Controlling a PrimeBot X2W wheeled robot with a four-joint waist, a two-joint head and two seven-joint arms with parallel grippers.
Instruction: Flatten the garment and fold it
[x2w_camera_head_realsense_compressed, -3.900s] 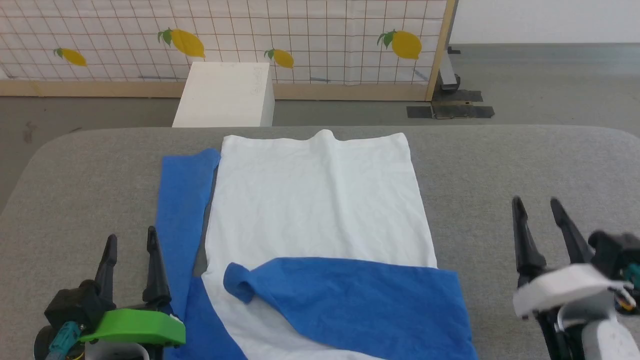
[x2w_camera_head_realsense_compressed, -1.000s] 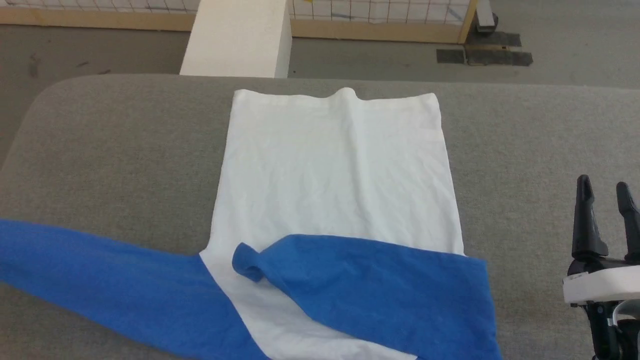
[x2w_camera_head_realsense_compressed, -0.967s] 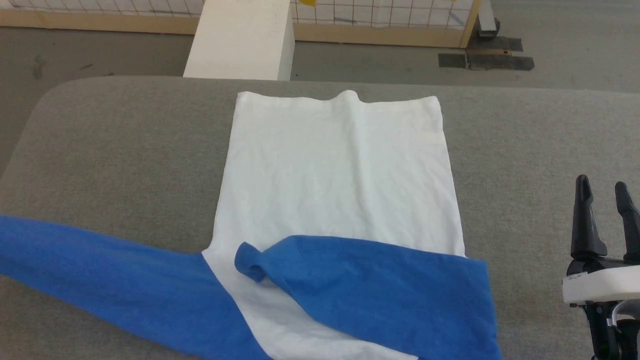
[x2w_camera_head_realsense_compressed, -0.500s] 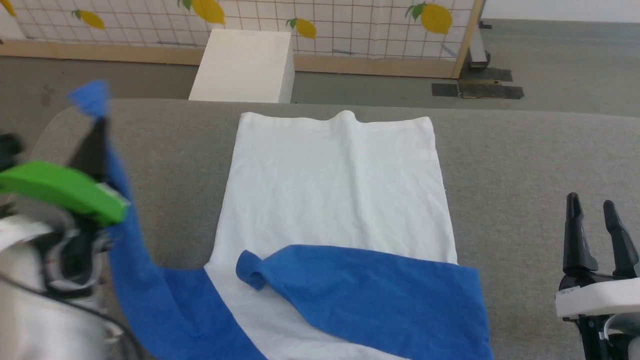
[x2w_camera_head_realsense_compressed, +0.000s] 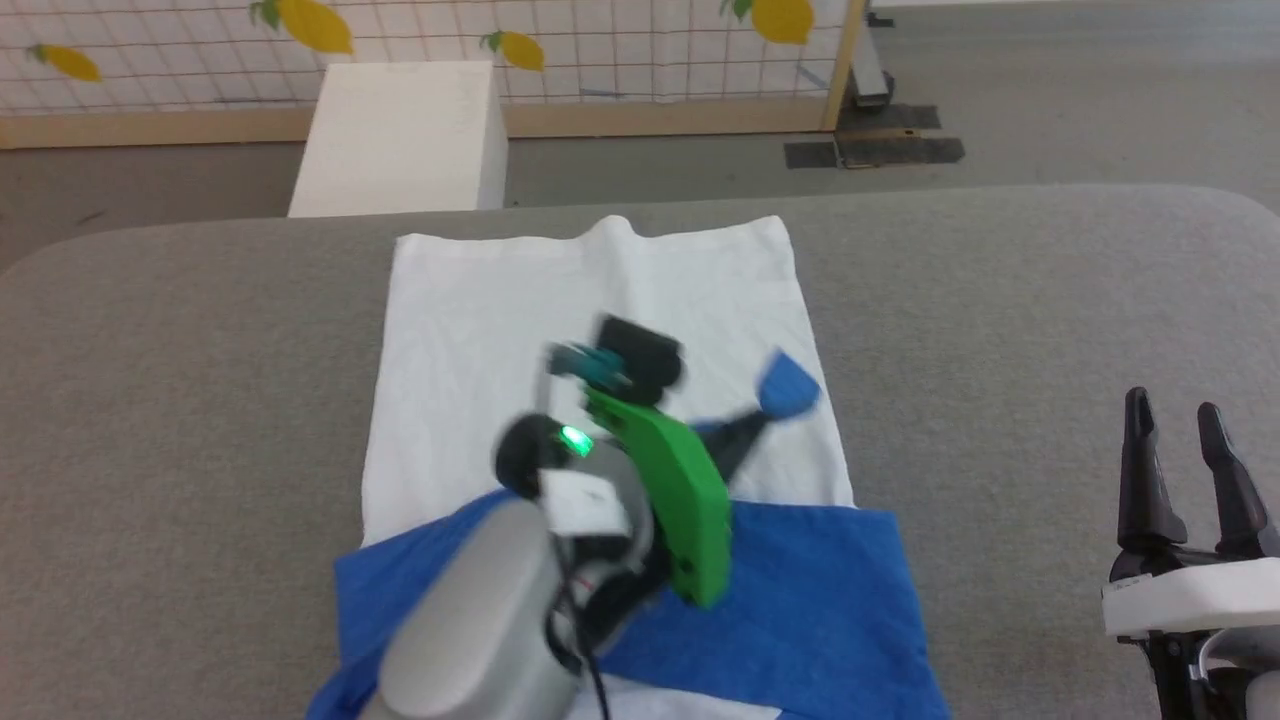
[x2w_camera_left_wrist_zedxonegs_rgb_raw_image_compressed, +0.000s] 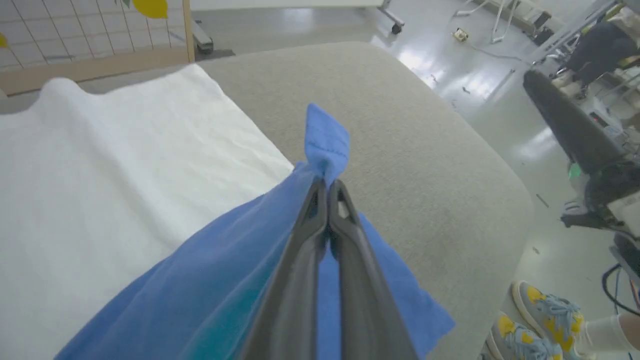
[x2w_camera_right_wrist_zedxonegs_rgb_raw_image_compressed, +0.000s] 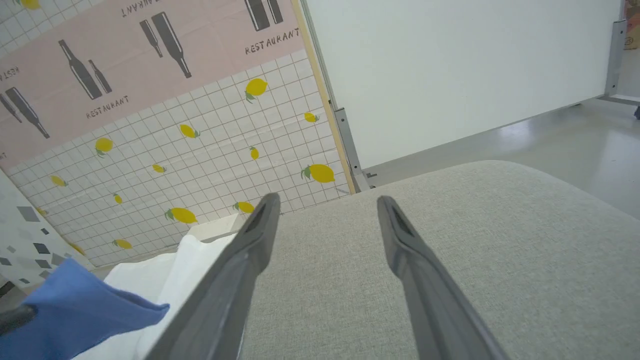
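**Blue cuff (x2w_camera_head_realsense_compressed: 788, 385) pinched by the left gripper (x2w_camera_head_realsense_compressed: 752, 428) above the garment (x2w_camera_head_realsense_compressed: 560, 300)**

Nearest the robot, the left arm's pale forearm (x2w_camera_head_realsense_compressed: 470, 640) rises from the bottom edge of the head view. It crosses over a blue sleeve (x2w_camera_head_realsense_compressed: 830, 610) folded flat across the garment's near end. The green wrist housing (x2w_camera_head_realsense_compressed: 670, 500) is rolled onto its edge. The dark fingers slant away and toward the robot's right, clamped tight on the cuff of the other sleeve. In the left wrist view the tip of the cuff pokes out past the closed fingertips, and blue fabric trails back beneath them, raised above the white body.

At the near right, the right gripper (x2w_camera_head_realsense_compressed: 1170, 405) stands well apart from the garment. Its fingers point away over the grey padded surface (x2w_camera_head_realsense_compressed: 150, 400), and its jaws are spread with nothing between them.

The garment lies in the middle of that surface, its white body spread flat and reaching toward the far edge. Beyond the surface stand a white box (x2w_camera_head_realsense_compressed: 400, 130) and a lemon-patterned screen (x2w_camera_head_realsense_compressed: 600, 50).
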